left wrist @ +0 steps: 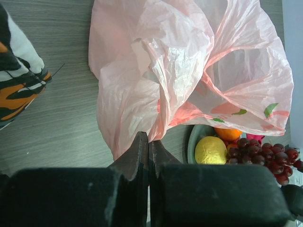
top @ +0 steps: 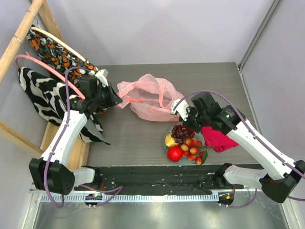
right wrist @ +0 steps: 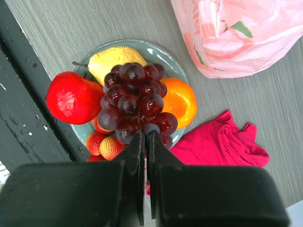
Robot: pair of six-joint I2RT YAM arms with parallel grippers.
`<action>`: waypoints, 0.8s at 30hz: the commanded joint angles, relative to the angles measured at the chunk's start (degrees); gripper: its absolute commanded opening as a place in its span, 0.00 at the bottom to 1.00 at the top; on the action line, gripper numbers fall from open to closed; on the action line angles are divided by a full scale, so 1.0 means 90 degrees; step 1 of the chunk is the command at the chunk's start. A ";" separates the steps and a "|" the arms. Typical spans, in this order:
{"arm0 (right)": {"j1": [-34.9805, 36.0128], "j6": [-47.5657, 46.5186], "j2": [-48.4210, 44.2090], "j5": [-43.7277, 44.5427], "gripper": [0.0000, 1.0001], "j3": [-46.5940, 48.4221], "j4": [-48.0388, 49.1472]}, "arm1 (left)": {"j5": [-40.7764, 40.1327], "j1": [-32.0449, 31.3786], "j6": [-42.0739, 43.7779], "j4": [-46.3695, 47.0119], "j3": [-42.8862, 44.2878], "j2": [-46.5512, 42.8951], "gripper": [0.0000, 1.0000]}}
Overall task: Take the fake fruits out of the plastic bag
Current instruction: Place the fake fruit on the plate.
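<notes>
The pale-pink plastic bag [top: 150, 98] lies crumpled at mid-table and fills the left wrist view [left wrist: 189, 71]. My left gripper [top: 118, 99] is shut on the bag's left edge [left wrist: 149, 139]. My right gripper [top: 182, 123] is shut on the top of the dark purple grape bunch [right wrist: 135, 99], holding it over the grey-green plate [right wrist: 161, 49]. On the plate [top: 165, 149] lie the yellow pear [top: 169, 140], the red apple [top: 175, 153], the red-yellow cherries [top: 193, 149] and an orange fruit [right wrist: 179, 101]. The inside of the bag shows through its open mouth.
A folded magenta-red cloth [top: 218, 136] lies right of the plate. Patterned fabrics [top: 45, 95] hang on a wooden rack [top: 19, 36] at the left. A black rail [top: 157, 174] runs along the near edge. Grey walls close the back and right.
</notes>
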 commanded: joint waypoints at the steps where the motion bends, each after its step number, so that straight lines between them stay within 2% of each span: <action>1: -0.0005 -0.0197 -0.0083 -0.0123 0.01 -0.0081 0.0273 | 0.0090 0.0103 0.0076 0.0290 -0.0010 -0.0245 0.00; 9: 0.0005 -0.0245 -0.0161 -0.0065 0.01 -0.0189 0.0117 | 0.0139 0.0103 0.0037 0.0339 -0.0030 -0.0206 0.00; 22: 0.0005 -0.0450 -0.0347 0.0726 0.02 -0.0902 0.0350 | 0.0159 0.0103 -0.0012 0.0398 -0.0089 -0.0235 0.00; 24: 0.0005 -0.0489 -0.0279 0.0833 0.16 -0.1048 0.0448 | 0.0159 0.0103 -0.0002 0.0398 -0.0089 -0.0235 0.00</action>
